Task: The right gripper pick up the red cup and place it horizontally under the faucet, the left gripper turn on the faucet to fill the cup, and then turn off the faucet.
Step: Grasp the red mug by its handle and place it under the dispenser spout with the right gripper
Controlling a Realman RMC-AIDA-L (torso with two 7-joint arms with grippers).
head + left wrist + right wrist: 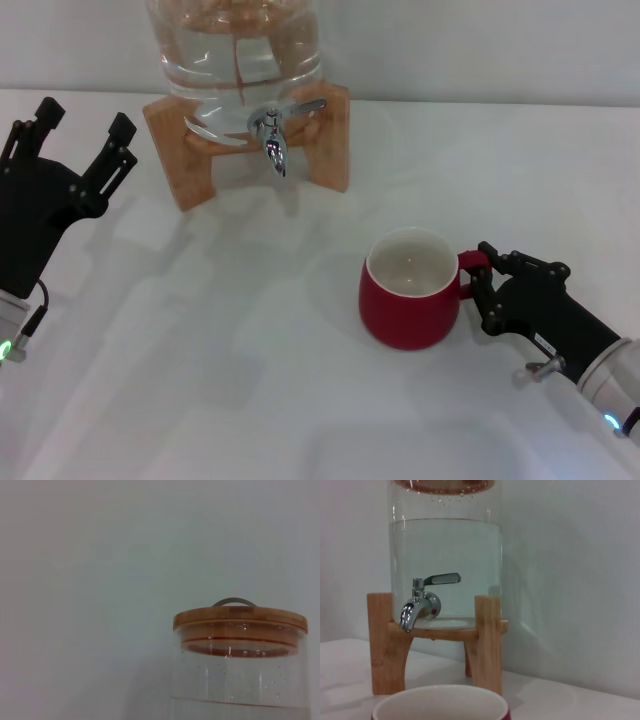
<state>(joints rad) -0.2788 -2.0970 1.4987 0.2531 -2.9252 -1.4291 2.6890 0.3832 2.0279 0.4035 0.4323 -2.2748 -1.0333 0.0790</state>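
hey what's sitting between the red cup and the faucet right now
Nothing. In the head view, only bare white table separates the red cup from the faucet. The right tool is at the cup's handle, on the far side from the faucet.

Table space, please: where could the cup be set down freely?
Bare table lies between faucet and cup, and left of the cup toward the left tool. It is crowded right of the cup, at the right tool.

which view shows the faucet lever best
The right wrist view: the faucet appears side-on, its thin lever and downturned spout clear against the water jar. The head view shows the faucet small, from above. The left wrist view shows only the jar's upper part and wooden lid.
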